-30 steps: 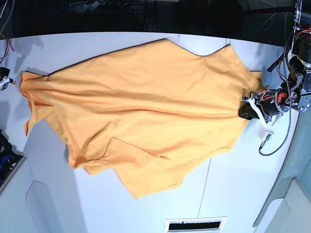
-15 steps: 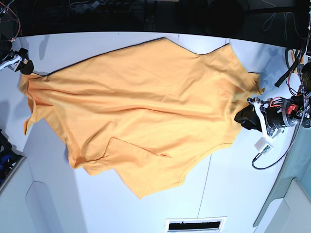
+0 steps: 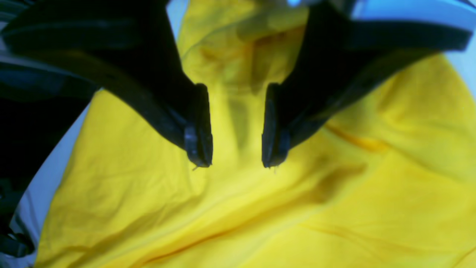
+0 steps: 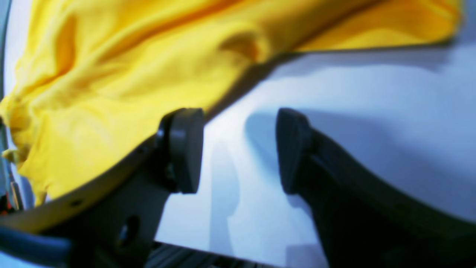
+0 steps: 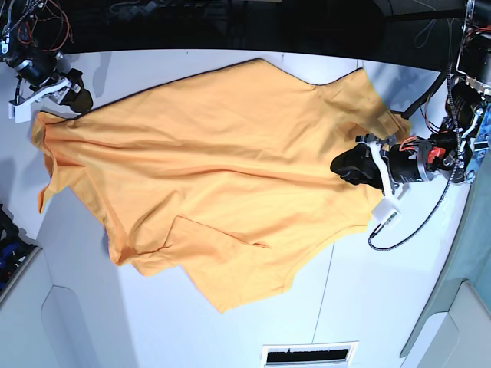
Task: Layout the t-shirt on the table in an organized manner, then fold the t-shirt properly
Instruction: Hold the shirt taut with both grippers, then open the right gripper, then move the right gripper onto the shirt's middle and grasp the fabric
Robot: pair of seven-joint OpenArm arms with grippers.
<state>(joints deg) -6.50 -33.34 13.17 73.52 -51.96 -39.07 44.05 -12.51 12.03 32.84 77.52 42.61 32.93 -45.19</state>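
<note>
The t-shirt (image 5: 222, 176) under my left tool (image 3: 236, 149) is soft, matt orange cloth, creased. My tool's pads (image 3: 199, 143) look like matt black plastic. The surface (image 4: 334, 85) is smooth and white.

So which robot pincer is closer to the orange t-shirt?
Left. The left pincer is open right over the t-shirt. The right pincer is open above bare table, just beside the shirt's corner.
</note>
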